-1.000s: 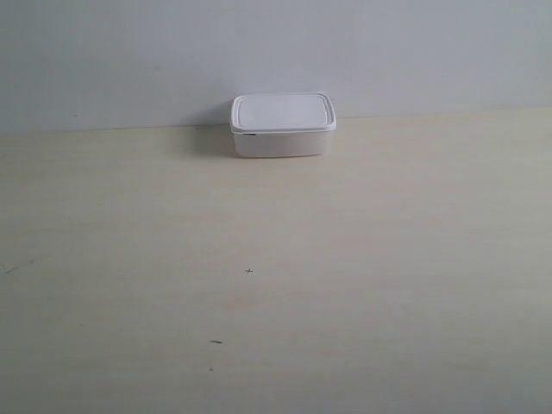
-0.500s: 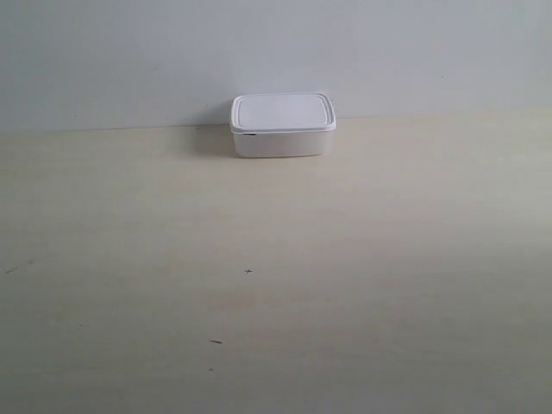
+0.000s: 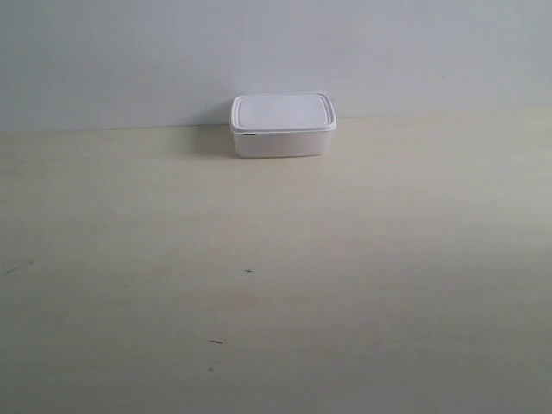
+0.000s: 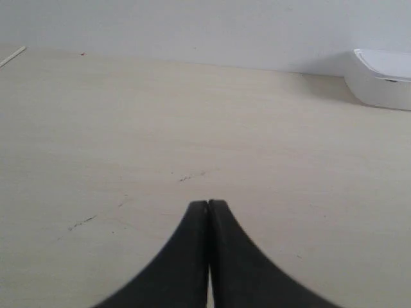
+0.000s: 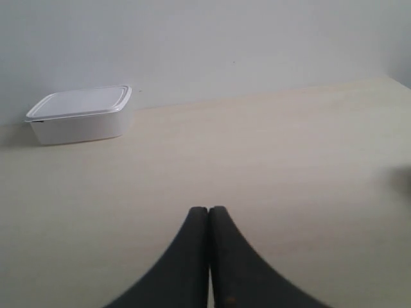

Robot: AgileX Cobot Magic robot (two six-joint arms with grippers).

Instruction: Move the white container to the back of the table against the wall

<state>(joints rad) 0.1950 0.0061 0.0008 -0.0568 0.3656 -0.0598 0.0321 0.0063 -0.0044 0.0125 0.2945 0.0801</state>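
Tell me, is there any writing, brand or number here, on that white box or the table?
No readable text anywhere.
white container: plain lid and sides; a tiny dark spot under the rim is too small to read.
table: only dark specks, one shaped like a small cross.
wall: blank.

The gripper point(image 4: 208, 206) — jaws pressed together — hangs over the table point(image 4: 115, 128); well ahead, off to one side, the container point(image 4: 383, 82) sits by the wall point(image 4: 192, 25).
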